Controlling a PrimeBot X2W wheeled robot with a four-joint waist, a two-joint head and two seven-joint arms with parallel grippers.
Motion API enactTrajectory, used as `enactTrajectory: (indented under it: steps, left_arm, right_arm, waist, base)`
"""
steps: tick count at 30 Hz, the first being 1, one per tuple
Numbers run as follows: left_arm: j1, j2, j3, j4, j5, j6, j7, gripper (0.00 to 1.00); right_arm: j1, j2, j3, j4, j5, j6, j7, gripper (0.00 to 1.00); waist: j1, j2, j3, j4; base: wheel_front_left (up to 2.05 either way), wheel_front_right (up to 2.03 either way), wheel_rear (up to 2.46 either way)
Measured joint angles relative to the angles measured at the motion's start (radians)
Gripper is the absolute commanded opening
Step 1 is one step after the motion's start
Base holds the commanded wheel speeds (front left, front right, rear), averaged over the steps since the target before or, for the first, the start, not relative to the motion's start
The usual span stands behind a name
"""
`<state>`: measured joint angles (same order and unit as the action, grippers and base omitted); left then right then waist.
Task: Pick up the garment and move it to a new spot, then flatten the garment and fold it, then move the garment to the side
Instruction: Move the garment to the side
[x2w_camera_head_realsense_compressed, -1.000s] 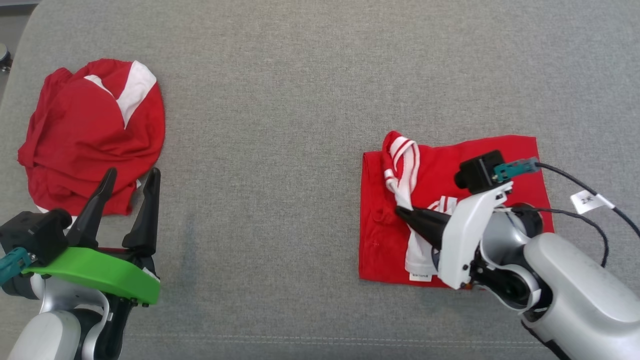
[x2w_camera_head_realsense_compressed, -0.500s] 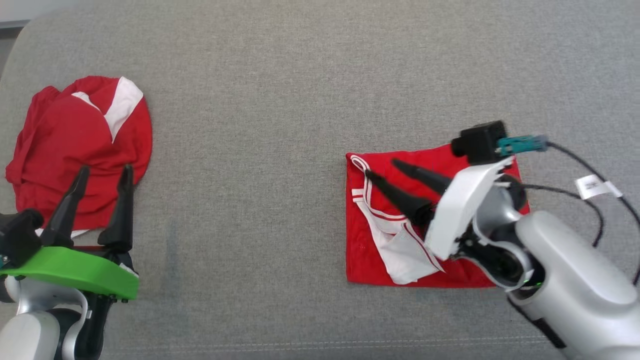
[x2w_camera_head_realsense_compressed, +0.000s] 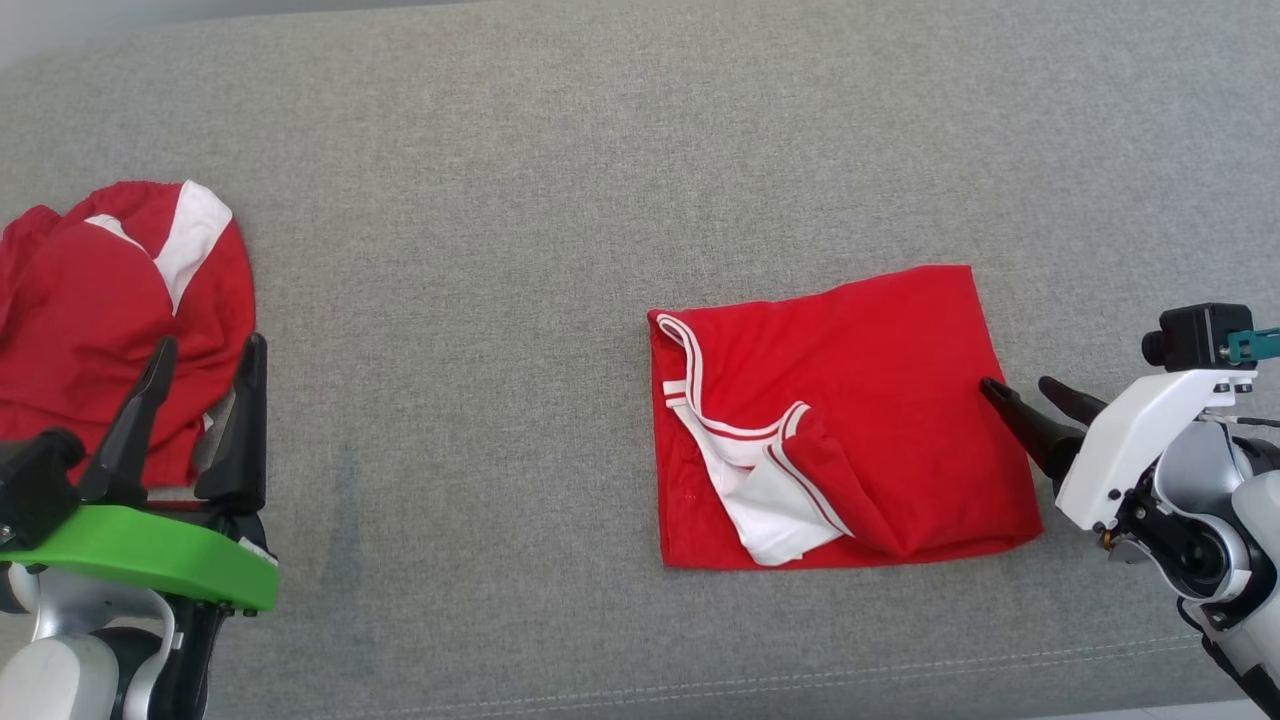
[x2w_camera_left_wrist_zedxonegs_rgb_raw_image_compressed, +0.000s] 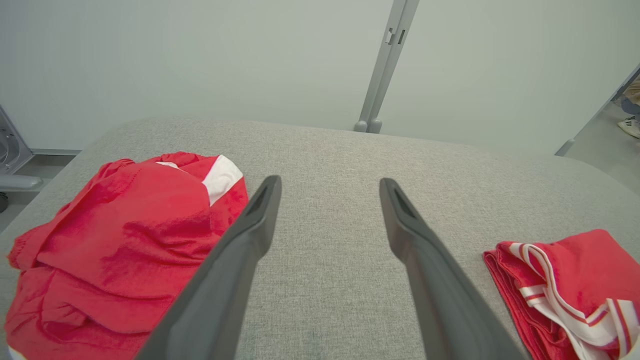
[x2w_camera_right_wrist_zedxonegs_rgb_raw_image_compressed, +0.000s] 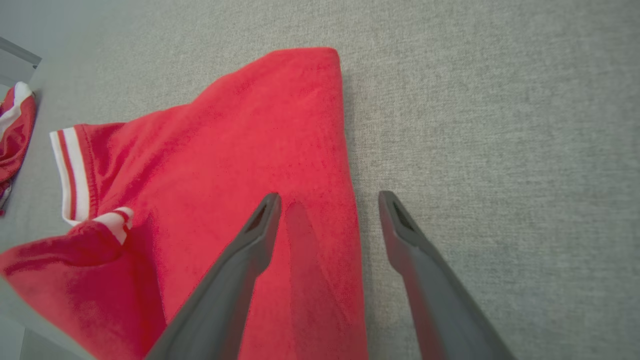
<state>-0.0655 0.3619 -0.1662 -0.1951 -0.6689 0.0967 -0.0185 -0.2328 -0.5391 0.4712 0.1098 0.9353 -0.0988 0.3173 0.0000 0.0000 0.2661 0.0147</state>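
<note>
no readable text, label, brand or number anywhere; nothing legible on fabric

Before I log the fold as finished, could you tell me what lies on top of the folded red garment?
On the folded red garment lies its own white-trimmed flap; the open right claw straddles its edge. Layers underneath are covered.

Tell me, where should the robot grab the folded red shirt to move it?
Probably the folded red shirt by its straight right edge, right pincer coming from the right. That edge lies flat and stacked, and the open pincer sits astride it; the left side has loose striped trim.
</note>
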Motion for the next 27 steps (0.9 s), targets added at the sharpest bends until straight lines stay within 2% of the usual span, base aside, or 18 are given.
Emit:
enactTrajectory:
  steps: [8,16,17,18,22,25,27]
  left_arm:
    - [-0.002,0.000,-0.013,-0.009,0.000,0.000,0.009,1.00]
    - [-0.018,-0.004,-0.032,-0.007,0.000,0.000,0.010,1.00]
    - [-0.020,-0.006,-0.033,-0.005,0.000,0.000,0.010,1.00]
    - [-0.021,-0.007,-0.034,-0.002,0.000,0.000,0.010,1.00]
    - [-0.021,-0.012,-0.034,0.018,0.001,0.000,0.008,1.00]
    - [-0.014,-0.020,-0.030,0.027,0.000,0.000,0.007,1.00]
    - [-0.009,-0.023,-0.029,0.026,0.000,0.000,0.004,1.00]
  right_arm:
    - [-0.005,-0.001,-0.009,0.051,0.031,0.002,0.014,1.00]
    - [-0.039,0.012,-0.004,0.091,0.070,0.043,0.053,1.00]
    - [-0.047,0.012,-0.002,0.093,0.071,0.054,0.054,0.65]
    - [-0.052,0.012,-0.001,0.093,0.071,0.064,0.054,0.00]
    - [-0.073,0.010,0.016,0.083,0.087,0.104,0.076,0.00]
    - [-0.113,0.001,0.045,0.035,0.084,0.146,0.110,0.00]
    - [-0.138,-0.006,0.058,0.008,0.075,0.160,0.127,0.00]
  waist:
    - [0.0000,0.0000,0.027,0.008]
    - [0.0000,0.0000,0.038,0.045]
    - [0.0000,0.0000,0.038,0.050]
    - [0.0000,0.0000,0.038,0.055]
    - [0.0000,0.0000,0.028,0.072]
    - [0.0000,0.0000,0.011,0.082]
    - [0.0000,0.0000,0.005,0.086]
  base:
    - [0.00,0.00,0.00]
    - [0.00,0.00,0.00]
    - [0.00,0.00,0.00]
    - [0.00,0.00,0.00]
    - [0.00,0.00,0.00]
    - [0.00,0.00,0.00]
    - [0.00,0.00,0.00]
